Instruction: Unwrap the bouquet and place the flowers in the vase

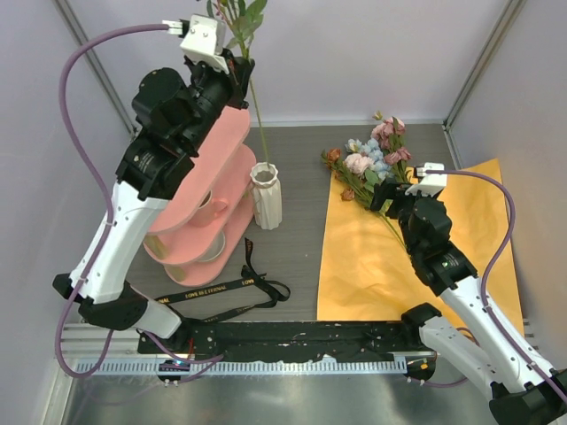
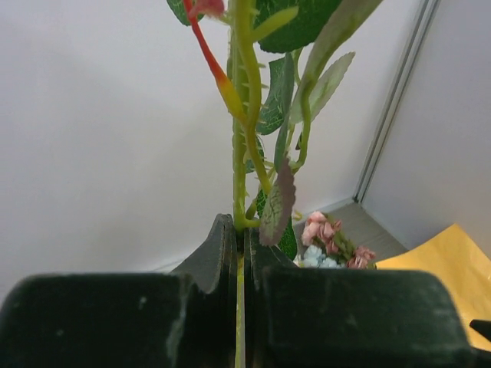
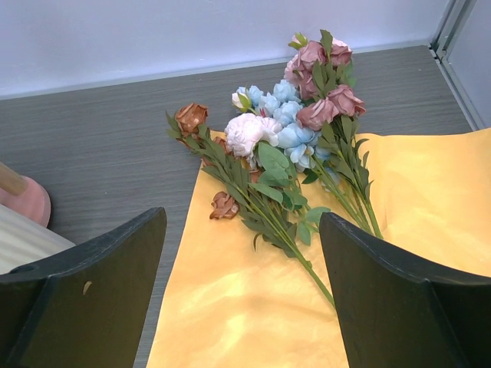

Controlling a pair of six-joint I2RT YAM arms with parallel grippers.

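Left jaws tight around flower stem

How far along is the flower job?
Done: ribbon off on the table, paper spread flat. In hand: left end effector shut on one stem, its lower end at the vase mouth. Left: the other flowers lie on the paper below the open right end effector.

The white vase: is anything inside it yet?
One long green stem, gripped higher up by the left pincer, runs down into the mouth of the vase. How deep it reaches is hidden by its wall.
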